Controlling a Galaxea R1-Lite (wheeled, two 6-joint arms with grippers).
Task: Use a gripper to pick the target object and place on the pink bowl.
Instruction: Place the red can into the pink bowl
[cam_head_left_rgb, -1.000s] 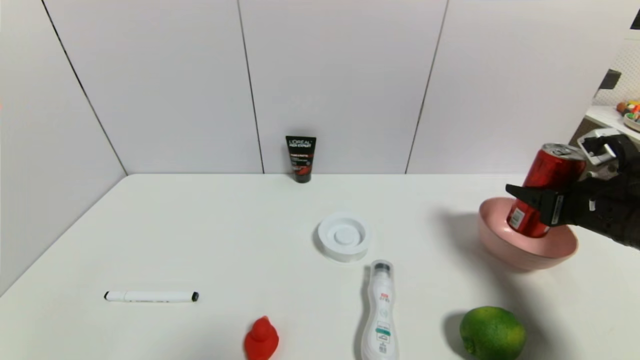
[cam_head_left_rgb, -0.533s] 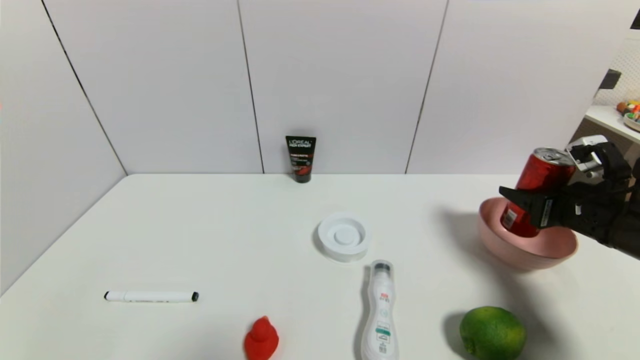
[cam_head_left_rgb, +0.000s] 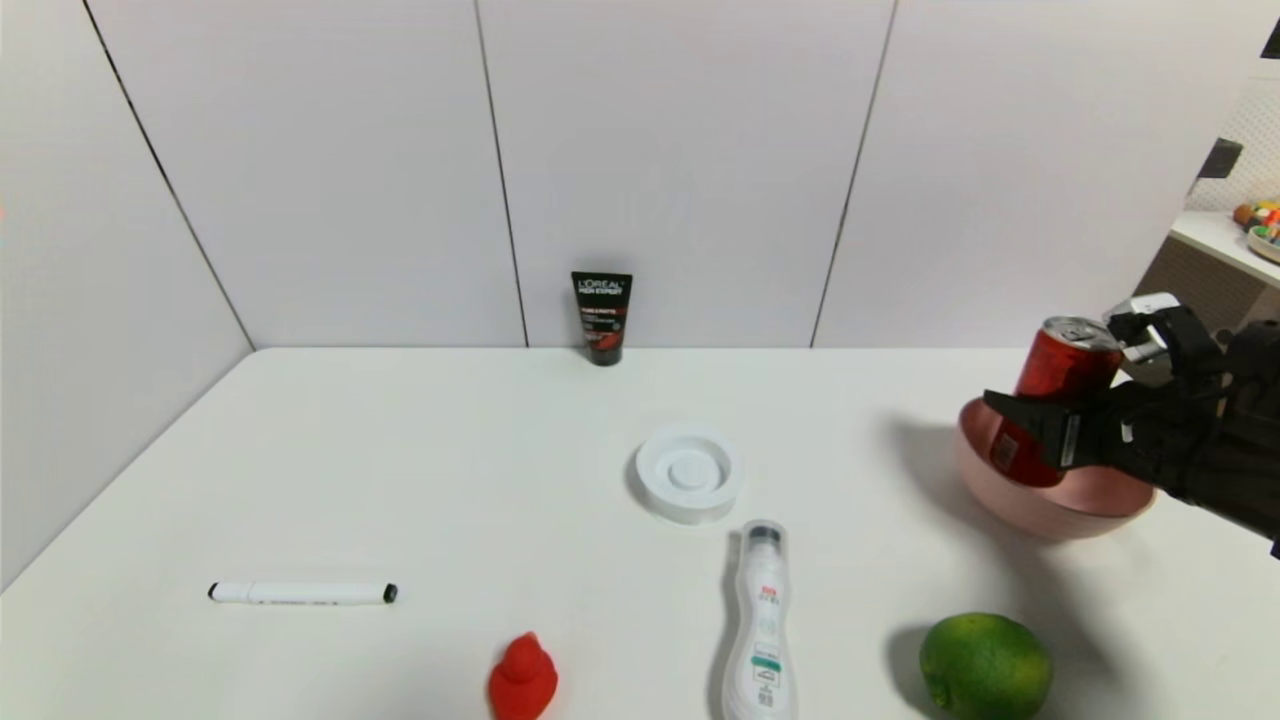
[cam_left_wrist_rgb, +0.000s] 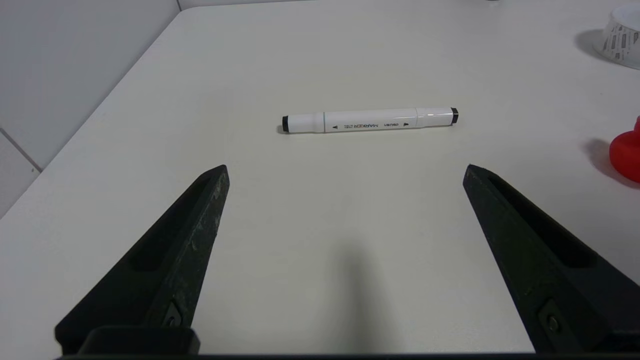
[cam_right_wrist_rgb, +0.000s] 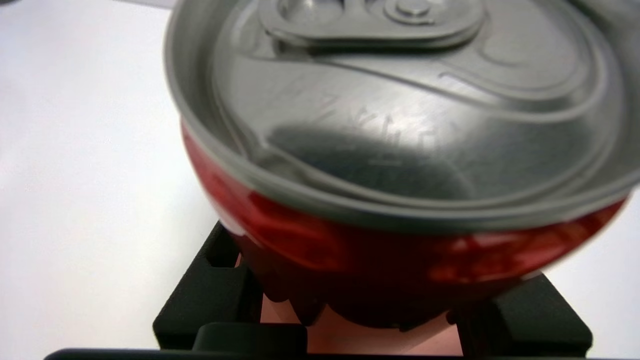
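Changes since the earlier head views: one drink can (cam_head_left_rgb: 1065, 375), red with a silver top, now lower and farther to the robot's left; right gripper (cam_head_left_rgb: 1035, 412), shifted the same way along with it. The pink bowl (cam_head_left_rgb: 1055, 515) sits where it sat, as do the loose items on the table (cam_head_left_rgb: 450, 450).

Right gripper: at the pink bowl, on the robot's right side of the table. Its dark fingers are closed around the body of the drink can, one on each side, spread only as far as the can's width allows.

Drink can: held tilted, silver top leaning toward the robot's right, lower end at the bowl's opening, toward the bowl's left side. Whether its base touches the bowl, cannot tell.

Left gripper (cam_left_wrist_rgb: 345, 167): above the left part of the table, fingers wide apart, nothing between them.

Also on the table: one white marker (cam_head_left_rgb: 303, 594) with black ends, lying flat; one red duck (cam_head_left_rgb: 523, 680), near the front; one round white dish (cam_head_left_rgb: 690, 470), centre; one white bottle (cam_head_left_rgb: 765, 640), lying down; one green lime (cam_head_left_rgb: 985, 665), in front of the bowl; one black tube (cam_head_left_rgb: 603, 315), standing on its cap near the back wall (cam_head_left_rgb: 670, 170).
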